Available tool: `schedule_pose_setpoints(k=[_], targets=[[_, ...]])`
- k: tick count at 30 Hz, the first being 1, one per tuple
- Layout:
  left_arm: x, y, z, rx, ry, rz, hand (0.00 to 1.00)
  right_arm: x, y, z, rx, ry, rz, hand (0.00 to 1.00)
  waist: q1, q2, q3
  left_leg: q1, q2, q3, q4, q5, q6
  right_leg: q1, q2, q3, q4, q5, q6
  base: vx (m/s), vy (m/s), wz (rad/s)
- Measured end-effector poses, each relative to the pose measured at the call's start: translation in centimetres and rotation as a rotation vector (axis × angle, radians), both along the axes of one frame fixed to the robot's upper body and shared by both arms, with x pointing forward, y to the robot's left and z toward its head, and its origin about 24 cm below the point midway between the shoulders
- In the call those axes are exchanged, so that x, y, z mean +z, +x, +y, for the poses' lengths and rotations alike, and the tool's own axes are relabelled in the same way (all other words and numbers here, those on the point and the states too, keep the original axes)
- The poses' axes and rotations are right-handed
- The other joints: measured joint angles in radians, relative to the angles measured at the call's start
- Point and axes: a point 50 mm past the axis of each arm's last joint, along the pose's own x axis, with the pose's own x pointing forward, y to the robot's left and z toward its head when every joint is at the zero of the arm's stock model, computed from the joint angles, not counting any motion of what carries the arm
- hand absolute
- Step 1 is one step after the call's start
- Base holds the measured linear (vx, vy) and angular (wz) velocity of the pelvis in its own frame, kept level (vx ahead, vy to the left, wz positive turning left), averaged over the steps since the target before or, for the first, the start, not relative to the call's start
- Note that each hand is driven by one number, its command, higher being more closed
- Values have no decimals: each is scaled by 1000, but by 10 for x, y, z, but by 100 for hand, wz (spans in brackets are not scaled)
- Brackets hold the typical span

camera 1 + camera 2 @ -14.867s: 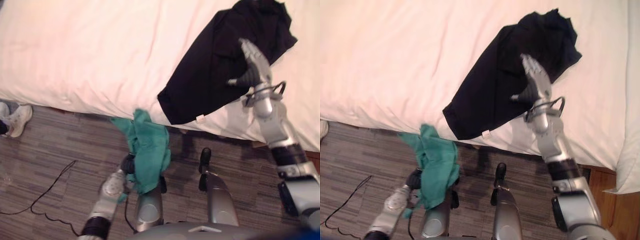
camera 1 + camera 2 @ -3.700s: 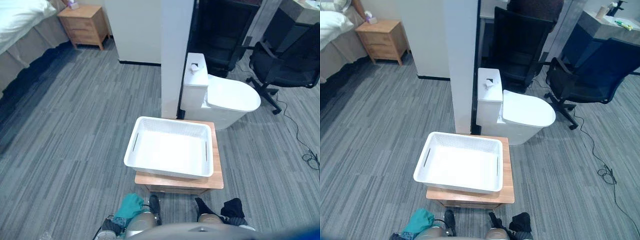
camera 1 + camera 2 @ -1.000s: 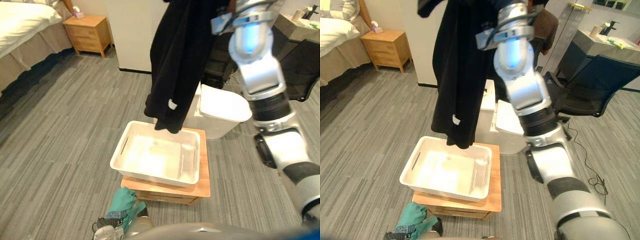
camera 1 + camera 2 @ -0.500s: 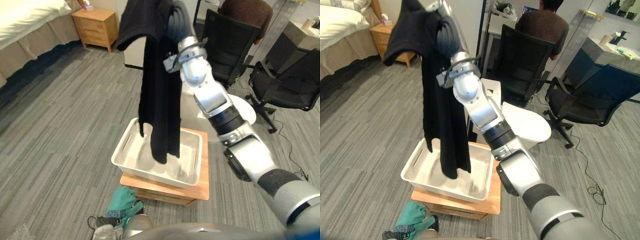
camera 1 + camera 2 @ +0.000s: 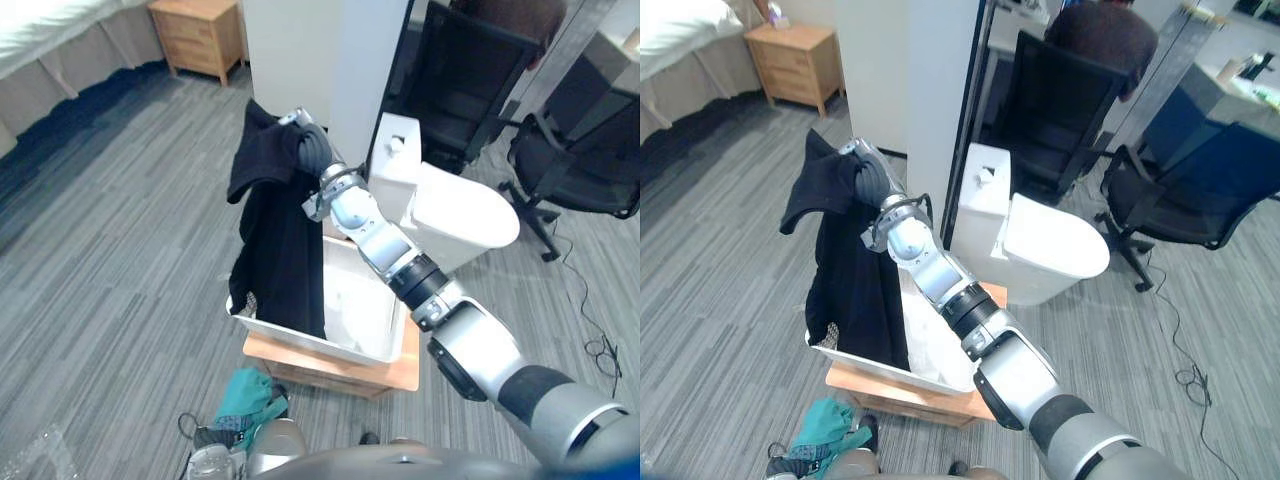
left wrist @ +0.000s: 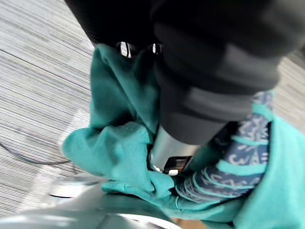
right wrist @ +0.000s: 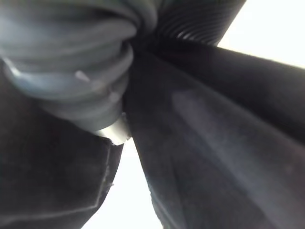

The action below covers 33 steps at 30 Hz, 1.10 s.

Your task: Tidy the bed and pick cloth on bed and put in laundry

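1. Hanging from the right hand (image 5: 312,150) above the white basket (image 5: 345,348), black cloth (image 5: 285,250) trails into it.
2. Left wrist view: left hand (image 6: 169,152) clutches green cloth (image 6: 116,143).
3. Right wrist view: black cloth swamps that hand; grip unreadable.

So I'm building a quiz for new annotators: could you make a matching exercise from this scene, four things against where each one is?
Things:
1. black garment
2. green cloth
3. white basket
4. toilet

Places:
A. on the wooden stand
B. bunched at the left hand, low by the floor
C. beyond the basket
D. hanging from the right hand, lower end in the basket

Pairs: 1-D, 2-B, 3-A, 4-C
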Motion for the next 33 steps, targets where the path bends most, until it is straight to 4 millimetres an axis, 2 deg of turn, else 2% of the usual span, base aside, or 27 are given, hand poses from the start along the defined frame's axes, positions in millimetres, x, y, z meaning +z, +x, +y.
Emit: schedule_pose_setpoints(k=[5,6,8,15,21,24,26,33], targets=[[4,19,-1,-22,5,-58,100,-22,14,-17,-79,-57,80,100,2,29,65,-76,-2,-10,0,19,-3,-93,-5,-1,52,-10,0,-23,8,2],[6,26,-2,-29,7,-80,100,-23,18,-25,-106,-53,93,100,5,28,91,-86,-3,-12,0,21,-2,-113,-8,0,74,-16,1,0,0,0],[8,33,-4,-56,10,-101,100,-25,22,-35,-136,-66,99,100,5,39,103,-121,-5,-17,0,27,-1,-159,-13,-1,103,-28,2,0,0,0],[10,41,-10,-114,12,-124,100,-41,32,-74,-238,-81,141,100,-6,65,154,-151,-20,-3,5,42,9,-235,-41,3,195,-80,-1,57,-24,-2],[11,48,-16,-153,7,-139,100,-61,27,-79,-251,-138,167,100,-13,98,185,-155,-18,9,5,40,6,-265,-41,14,235,-103,-10,24,-29,-7],[14,54,-17,-163,12,-163,100,-61,26,-81,-255,-162,149,100,-19,99,205,-155,-18,11,4,39,4,-271,-41,16,247,-110,-10,-11,-10,0],[15,57,-17,-165,14,-173,100,-69,23,-84,-259,-171,160,100,-19,98,208,-155,-17,11,4,38,3,-271,-42,16,252,-113,-11,-2,-6,2],[16,59,-17,-167,13,-179,100,-73,8,-77,-216,-179,122,100,-20,97,209,-148,-18,17,4,37,3,-268,-45,21,252,-113,-10,0,1,-1]])
